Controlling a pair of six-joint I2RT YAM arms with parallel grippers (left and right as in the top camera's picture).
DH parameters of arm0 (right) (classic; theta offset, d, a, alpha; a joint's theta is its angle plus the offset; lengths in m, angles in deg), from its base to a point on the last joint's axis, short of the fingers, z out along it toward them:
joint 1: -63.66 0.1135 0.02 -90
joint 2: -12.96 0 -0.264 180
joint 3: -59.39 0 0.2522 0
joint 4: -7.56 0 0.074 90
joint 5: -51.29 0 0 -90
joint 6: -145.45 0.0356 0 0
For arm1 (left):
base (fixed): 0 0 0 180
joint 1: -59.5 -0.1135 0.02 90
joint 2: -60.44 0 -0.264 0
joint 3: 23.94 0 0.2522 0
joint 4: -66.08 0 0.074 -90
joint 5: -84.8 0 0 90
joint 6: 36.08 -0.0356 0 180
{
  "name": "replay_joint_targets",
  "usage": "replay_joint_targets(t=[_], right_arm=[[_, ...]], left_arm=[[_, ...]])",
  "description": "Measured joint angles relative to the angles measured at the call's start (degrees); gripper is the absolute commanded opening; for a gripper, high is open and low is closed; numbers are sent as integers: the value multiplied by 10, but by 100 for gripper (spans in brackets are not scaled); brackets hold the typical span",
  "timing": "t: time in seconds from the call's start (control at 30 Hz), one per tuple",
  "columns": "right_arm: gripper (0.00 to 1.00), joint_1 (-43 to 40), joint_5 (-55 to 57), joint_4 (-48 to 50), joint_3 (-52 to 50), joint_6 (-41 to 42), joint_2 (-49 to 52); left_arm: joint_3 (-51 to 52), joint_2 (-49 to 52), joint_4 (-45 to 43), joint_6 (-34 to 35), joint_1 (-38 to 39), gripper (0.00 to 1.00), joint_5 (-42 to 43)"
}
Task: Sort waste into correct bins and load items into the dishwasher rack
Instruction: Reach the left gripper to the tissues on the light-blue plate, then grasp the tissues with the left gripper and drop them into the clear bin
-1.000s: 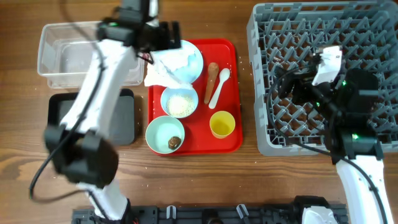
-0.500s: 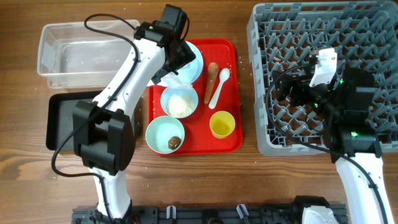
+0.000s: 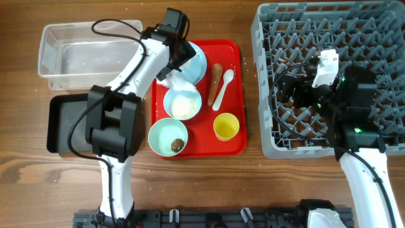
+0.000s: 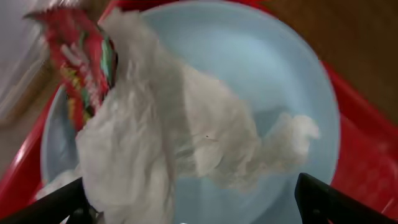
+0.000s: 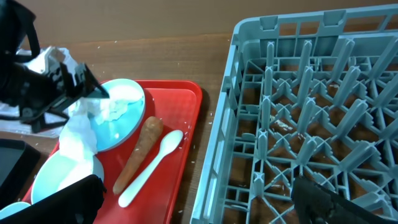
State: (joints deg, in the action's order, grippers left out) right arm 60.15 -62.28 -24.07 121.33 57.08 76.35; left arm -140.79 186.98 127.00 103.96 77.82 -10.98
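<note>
Left gripper (image 3: 179,54) hovers over the crumpled napkin (image 4: 168,143) on the blue plate (image 4: 273,74), jaws wide open either side of it. I'd drop lower and pinch the thick middle, clear of the red wrapper (image 4: 84,62), before closing. Right gripper (image 3: 290,88) sits open and empty over the rack (image 3: 373,38).

my left arm has swung right, off the clear rectangular plastic tub (image 3: 76,54), and its elbow now covers the right side of the black rectangular tray (image 3: 63,126). the left gripper (image 3: 177,58) has slid further onto the light blue plate (image 3: 197,63), and the crumpled white paper napkin (image 3: 172,80) has bunched narrower. my right gripper (image 3: 288,88) has edged slightly left.
</note>
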Motion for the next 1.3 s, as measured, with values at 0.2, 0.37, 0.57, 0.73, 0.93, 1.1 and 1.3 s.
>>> replay_joint_targets(t=[0.2,0.37,0.57,0.73,0.93,1.1,1.3], right_arm=[[100,0,0,-12,0,0,3],[100,0,0,-12,0,0,3],[100,0,0,-12,0,0,3],[100,0,0,-12,0,0,3],[100,0,0,-12,0,0,3],[100,0,0,-12,0,0,3],[100,0,0,-12,0,0,3]], left_arm=[[-3,50,-71,-2,1,86,-10],[-4,60,-71,-6,1,4,-21],[-19,64,-30,-35,2,4,-19],[-177,70,95,-87,2,4,-12],[-341,20,249,-136,-37,4,-10],[-344,1,313,-144,-188,4,-11],[-334,20,266,-170,-268,98,-12]])
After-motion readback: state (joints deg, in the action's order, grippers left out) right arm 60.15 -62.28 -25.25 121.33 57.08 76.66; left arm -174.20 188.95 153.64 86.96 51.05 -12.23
